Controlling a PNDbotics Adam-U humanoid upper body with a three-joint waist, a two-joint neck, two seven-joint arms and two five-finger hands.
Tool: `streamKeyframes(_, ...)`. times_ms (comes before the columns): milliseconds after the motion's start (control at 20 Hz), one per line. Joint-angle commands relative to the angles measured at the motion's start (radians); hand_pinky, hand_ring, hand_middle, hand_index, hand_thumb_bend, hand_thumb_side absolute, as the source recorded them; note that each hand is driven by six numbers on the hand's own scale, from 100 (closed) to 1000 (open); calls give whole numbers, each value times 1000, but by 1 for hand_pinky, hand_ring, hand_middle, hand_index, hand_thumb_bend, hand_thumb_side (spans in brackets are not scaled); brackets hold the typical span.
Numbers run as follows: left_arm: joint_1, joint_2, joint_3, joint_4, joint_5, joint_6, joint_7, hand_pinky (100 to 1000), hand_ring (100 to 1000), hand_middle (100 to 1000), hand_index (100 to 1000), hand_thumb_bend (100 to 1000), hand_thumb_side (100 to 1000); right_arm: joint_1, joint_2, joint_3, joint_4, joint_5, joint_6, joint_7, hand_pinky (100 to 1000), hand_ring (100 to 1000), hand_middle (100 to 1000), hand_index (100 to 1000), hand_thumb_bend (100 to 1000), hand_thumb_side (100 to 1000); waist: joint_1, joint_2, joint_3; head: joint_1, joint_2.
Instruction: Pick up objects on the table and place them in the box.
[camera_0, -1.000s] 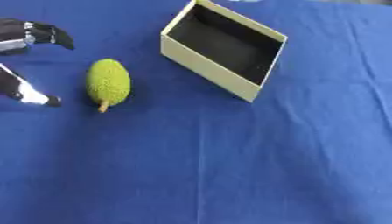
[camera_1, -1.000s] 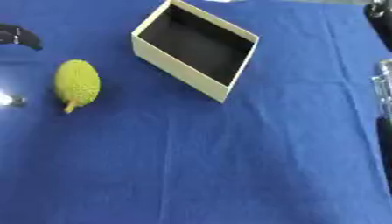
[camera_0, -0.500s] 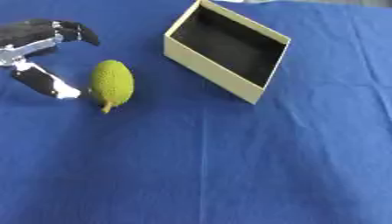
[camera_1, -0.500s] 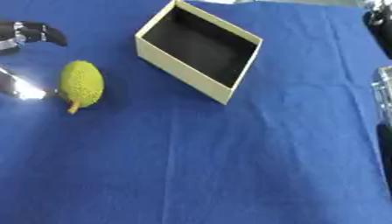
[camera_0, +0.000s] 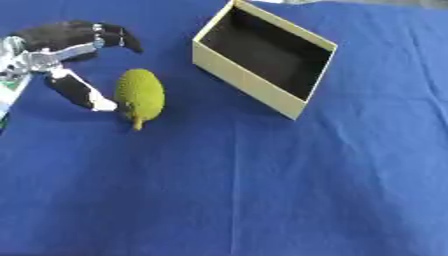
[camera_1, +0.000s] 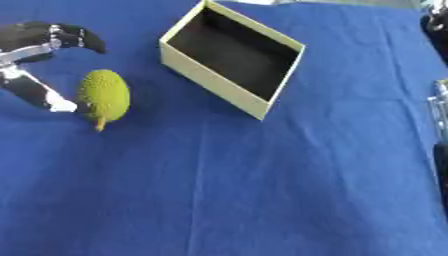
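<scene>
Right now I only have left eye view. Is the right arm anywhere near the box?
Observer: Right eye view shows a silver and black stretch of the right arm at the right edge, well apart from the box.
Operator: Its hand open?
Observer: Only part of the right hand shows. There is another dark part in the top right corner, and I cannot tell what it is.
</scene>
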Motion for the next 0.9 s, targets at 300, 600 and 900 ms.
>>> streamKeyframes(300,-27,-18,0,19,-6,-5,-127,871,894,878,899,612,212,-8,-14,-4,-16,-11,-1,-4,773,752,625,766,100,520,4,-26,-3,8,-16)
streamKeyframes(600,-30,-29,-3,39,-22,0,-193,842,878,870,896,646,100,-7,-11,-3,-16,-13,-1,-7,773,752,624,765,100,524,4,-25,-6,13,-19)
streamKeyframes(900,-30,-45,4,61,-70,-7,-235,781,823,813,886,603,165,-7,-9,-3,-16,-16,-3,-11,774,751,622,764,100,529,4,-25,-7,15,-22)
